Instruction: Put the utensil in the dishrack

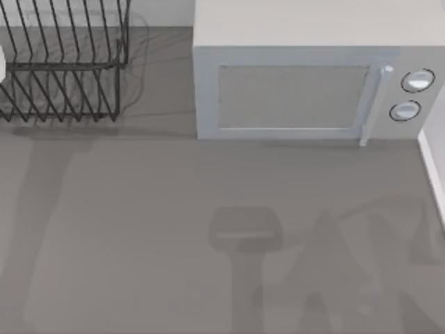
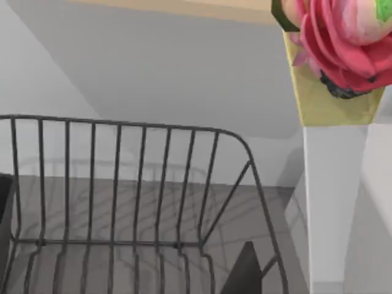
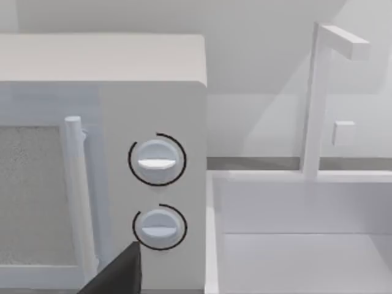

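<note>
1. Dishrack [image 1: 62, 69]: black wire, see-through, with rows of upright rods. It stands on the worktop [image 1: 139, 229] at the far left corner, well apart from the microwave. The left wrist view shows its curved end wall [image 2: 122, 184] from close by, with grey worktop visible through the rods.
2. Microwave [image 1: 292, 90]: pale grey box at the back of the worktop, right of the dishrack, with its door shut. It has a mesh window, an upright bar handle [image 1: 372, 104] and two round knobs, one above the other [image 1: 417, 81] [image 1: 405, 110]. The right wrist view faces its knob side [image 3: 104, 122], showing the upper knob [image 3: 157, 159], the lower knob [image 3: 159, 226] and the handle [image 3: 76, 196].
3. Sink: a white basin [image 3: 294, 257] just beside the microwave, with a white angular tap [image 3: 318, 104] behind it. Its white rim [image 1: 431, 167] runs along the worktop's right edge.
4. Left claw [image 2: 245, 275]: a dark tip shows near the dishrack's end wall, at the rack. Whether it is open or closed cannot be told.
5. Right claw [image 3: 116, 275]: a dark tip shows in front of the microwave, near the lower knob. Whether it is open or closed cannot be told.
6. Flower pot [image 2: 343, 37]: pink petals in a yellow pot, above a white post beyond the rack.
7. Shadows [image 1: 243, 236]: soft grey arm shapes on the bare worktop, centre and right.
</note>
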Available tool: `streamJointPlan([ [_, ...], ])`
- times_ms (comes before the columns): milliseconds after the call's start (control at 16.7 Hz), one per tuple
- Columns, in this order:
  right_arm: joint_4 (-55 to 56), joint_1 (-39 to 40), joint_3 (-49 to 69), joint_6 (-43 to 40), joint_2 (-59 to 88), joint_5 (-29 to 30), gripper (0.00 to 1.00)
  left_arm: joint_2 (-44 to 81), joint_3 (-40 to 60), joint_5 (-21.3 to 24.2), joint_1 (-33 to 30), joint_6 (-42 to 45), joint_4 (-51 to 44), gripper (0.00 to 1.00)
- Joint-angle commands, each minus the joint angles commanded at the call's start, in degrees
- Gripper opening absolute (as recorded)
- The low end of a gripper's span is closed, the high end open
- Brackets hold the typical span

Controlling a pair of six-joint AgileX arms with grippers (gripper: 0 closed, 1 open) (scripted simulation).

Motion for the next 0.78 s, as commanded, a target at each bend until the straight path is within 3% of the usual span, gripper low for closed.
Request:
streamJointPlan([
  [300, 0.0, 0.0, 0.0, 0.0, 0.0, 0.0, 1.0, -9.27, -5.4, 2.59, 10.35, 6.91, 12.95, 0.0],
  [780, 0.0, 0.0, 0.0, 0.0, 0.0, 0.0, 1.0, -7.9, -5.61, 2.6, 10.7, 7.48, 15.76, 0.0],
])
